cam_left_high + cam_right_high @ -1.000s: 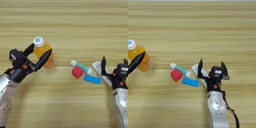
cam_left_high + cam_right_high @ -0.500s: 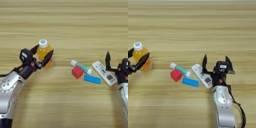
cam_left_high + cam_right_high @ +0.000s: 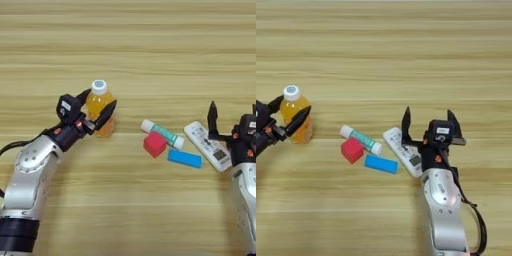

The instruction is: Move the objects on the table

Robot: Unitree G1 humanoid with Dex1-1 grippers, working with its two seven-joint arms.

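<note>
Since a second ago my left gripper (image 3: 98, 109) and the orange-drink bottle (image 3: 99, 110) between its fingers sit further toward the middle of the table (image 3: 150, 45), the bottle upright now, not leaning; all of that shift is my left arm moving, since the rest of the scene has stayed put. My right gripper (image 3: 428, 121) has drawn back off the white remote control (image 3: 402, 151), which now lies in plain sight.

On the left, my two black fingers stand either side of the bottle's body, one behind its shoulder and one across its front, apparently closed on it. The bottle looks to stand on the wood. To do this step well I should, I judge, set its base flat and open slowly, both fingers clearing together, because a tall bottle tips if one finger drags. Then I back straight out, not sideways.

Toward the middle lie the white-and-green tube (image 3: 162, 133), the red cube (image 3: 155, 144) touching its near side, and the flat blue block (image 3: 184, 158) just beside the cube.

On the right, the remote lies slanted just beyond the block, near the tube's end. My right fingers are spread wide and point upward, holding nothing, just to the right of the remote. If I take it next, I would grip across its narrow width, keeping clear of the blue block.
</note>
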